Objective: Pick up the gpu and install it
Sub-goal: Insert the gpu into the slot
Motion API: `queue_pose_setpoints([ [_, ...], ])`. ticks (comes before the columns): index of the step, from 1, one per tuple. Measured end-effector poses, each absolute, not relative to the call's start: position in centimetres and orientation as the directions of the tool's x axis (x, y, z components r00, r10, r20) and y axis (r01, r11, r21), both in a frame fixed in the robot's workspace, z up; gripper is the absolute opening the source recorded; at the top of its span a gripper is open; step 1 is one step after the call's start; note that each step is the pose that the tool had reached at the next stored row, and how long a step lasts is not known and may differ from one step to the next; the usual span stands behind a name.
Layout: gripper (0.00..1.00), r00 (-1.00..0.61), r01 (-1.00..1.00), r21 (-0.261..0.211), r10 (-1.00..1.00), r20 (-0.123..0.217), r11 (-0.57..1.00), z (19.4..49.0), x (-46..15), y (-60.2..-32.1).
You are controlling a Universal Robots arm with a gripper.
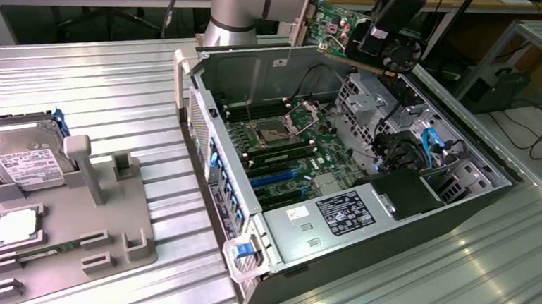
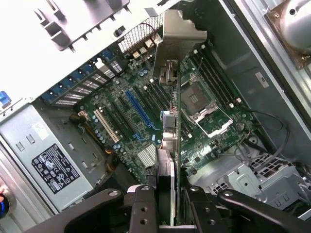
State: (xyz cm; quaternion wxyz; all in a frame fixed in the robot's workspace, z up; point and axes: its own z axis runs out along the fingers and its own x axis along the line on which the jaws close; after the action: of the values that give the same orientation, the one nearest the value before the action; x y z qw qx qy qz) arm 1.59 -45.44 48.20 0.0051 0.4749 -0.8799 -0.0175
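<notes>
Now, my gripper: fingers clenched on the gpu, one black finger on each face of the card.
Gpu: edge-on in the wrist view, silver end bracket at the far end; in the exterior view it hangs in my grasp above the far rim of the computer case, clear of it, fan facing the exterior camera.
Motherboard: under the card, inside the case; blue slot and white slot lie beside the card's line, apart from it.
CPU socket: on the motherboard, on the other side of the card from the slots.
Power supply: grey box with a black label, in the case corner beside the motherboard.
Parts tray: on the table well apart from the case, toward the exterior view's left, holding a hard drive.
</notes>
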Motion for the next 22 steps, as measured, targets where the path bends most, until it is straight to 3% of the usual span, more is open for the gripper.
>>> queue_pose_setpoints([
  [22,0.27,-0.317,-0.948,0.030,-0.948,-0.010,0.316,47.97,1.59,-45.50],
])
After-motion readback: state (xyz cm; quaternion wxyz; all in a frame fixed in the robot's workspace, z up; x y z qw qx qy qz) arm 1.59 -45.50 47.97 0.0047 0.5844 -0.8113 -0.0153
